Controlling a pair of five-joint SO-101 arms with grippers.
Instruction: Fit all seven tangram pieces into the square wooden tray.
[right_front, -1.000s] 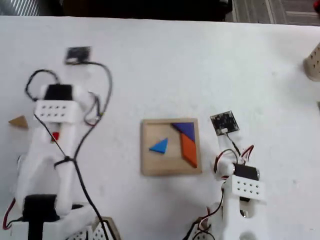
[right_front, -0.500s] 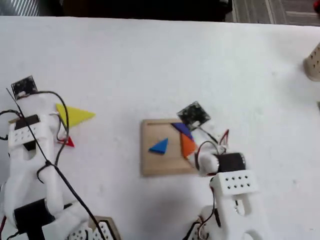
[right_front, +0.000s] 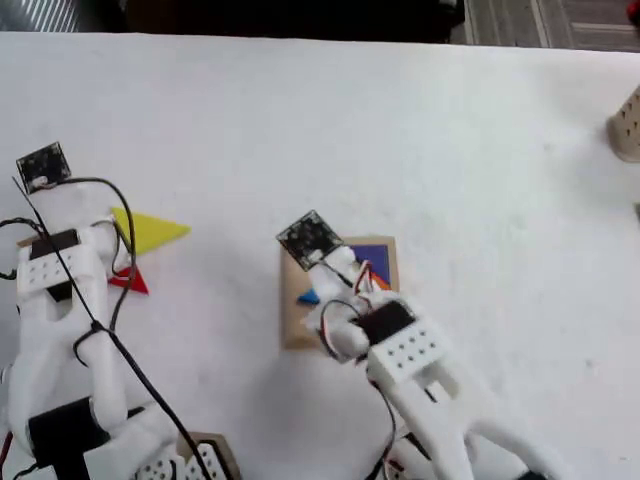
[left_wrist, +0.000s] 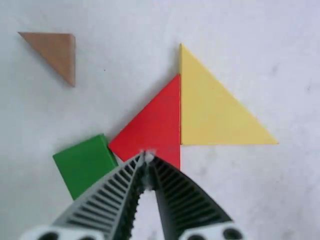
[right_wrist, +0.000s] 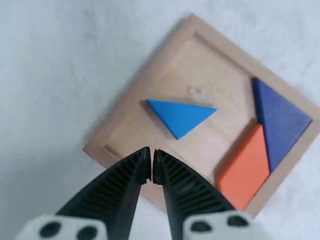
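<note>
Tray (right_wrist: 200, 70) part-filled, three pieces in: right gripper (right_wrist: 151, 162) held near blue triangle (right_wrist: 181, 116), left gripper (left_wrist: 146, 159) at red triangle (left_wrist: 155, 125), jaws together on nothing; opening is judged needed next.

Table (right_front: 420, 130): white, plain.
Square wooden tray (right_wrist: 150, 65): pale tan wood.
In tray: light blue triangle (right_wrist: 181, 116), dark blue triangle (right_wrist: 280, 122), orange parallelogram (right_wrist: 243, 170).
On table: yellow triangle (left_wrist: 215, 110), red triangle (left_wrist: 155, 127), green square (left_wrist: 85, 162), brown wood-toned triangle (left_wrist: 55, 50).
Left hand (left_wrist: 145, 160), right hand (right_wrist: 151, 162): black, ribbed, white bases.
Arms (right_front: 60, 330): white, black motors, black and red wires (right_front: 150, 350).
</note>
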